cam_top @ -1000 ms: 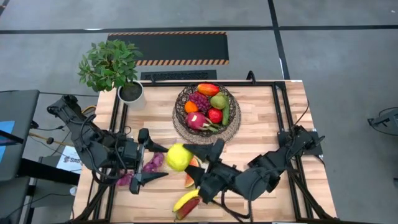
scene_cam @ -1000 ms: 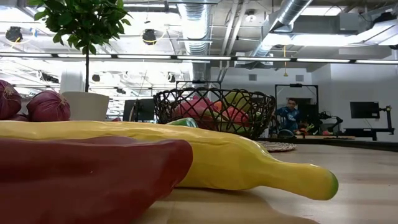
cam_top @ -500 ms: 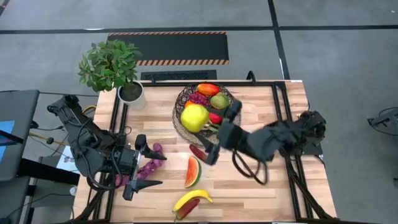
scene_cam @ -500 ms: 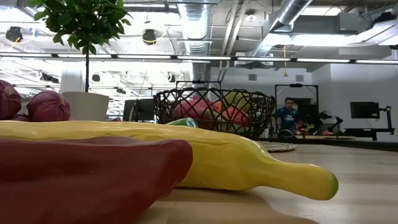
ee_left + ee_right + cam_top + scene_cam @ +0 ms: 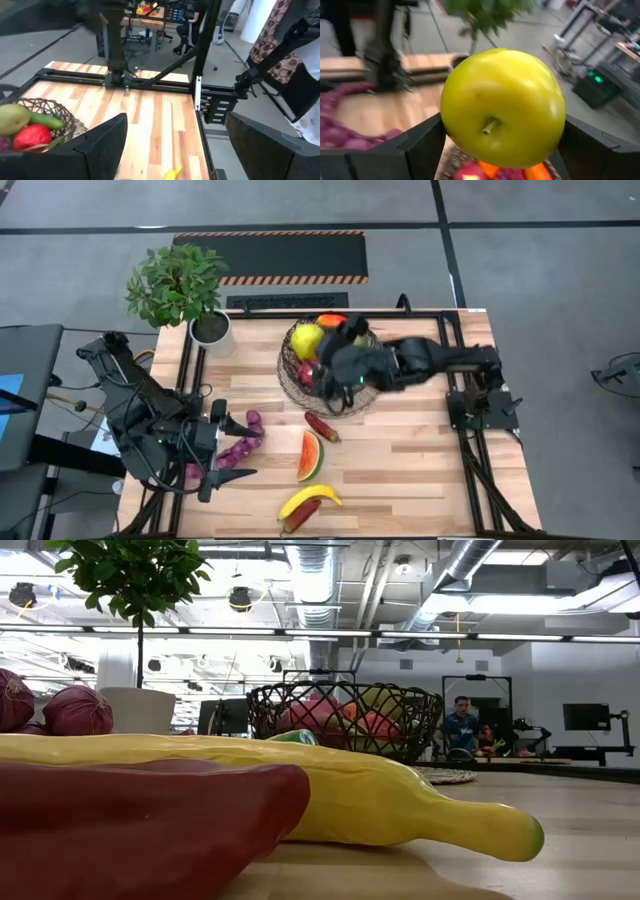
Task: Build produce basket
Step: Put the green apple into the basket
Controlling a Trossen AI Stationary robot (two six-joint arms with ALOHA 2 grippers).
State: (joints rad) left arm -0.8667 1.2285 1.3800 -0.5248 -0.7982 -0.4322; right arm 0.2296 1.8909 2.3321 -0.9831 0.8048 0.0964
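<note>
The wire-mesh basket (image 5: pixel 340 385) stands at the table's far middle with several toy fruits in it. My right gripper (image 5: pixel 318 350) reaches over it from the right, shut on a yellow-green apple (image 5: pixel 307 340) above the basket's far left part. On the wood lie a red pepper (image 5: pixel 322 427), a watermelon slice (image 5: pixel 310 455), a banana (image 5: pixel 308 500) with a second red pepper (image 5: pixel 130 830) beside it, and a purple string (image 5: pixel 243 442). My left gripper (image 5: pixel 231 448) hangs open over that string at the near left, fingers apart (image 5: pixel 105 145) with nothing between them. My right gripper pinches the apple's two opposite sides (image 5: pixel 451 125) between its two fingers (image 5: pixel 420 145). The fingers come nearly level from the table's right, slanting slightly down. The apple's stem (image 5: pixel 491 126) faces back toward the wrist. The apple is lifted clear of the table, over the basket.
A potted plant (image 5: pixel 180 290) in a white pot (image 5: pixel 212 330) stands at the far left corner. Black frame rails run along the table's left (image 5: pixel 185 420) and right (image 5: pixel 455 410) sides. Bare wood lies between the basket and the right rail.
My right gripper has carried the apple from the table's near middle toward the far edge, to above the basket, rolling its wrist on the way. The watermelon slice, which the arm covered, now shows. My left gripper has drawn back slightly toward the near left, still open.
</note>
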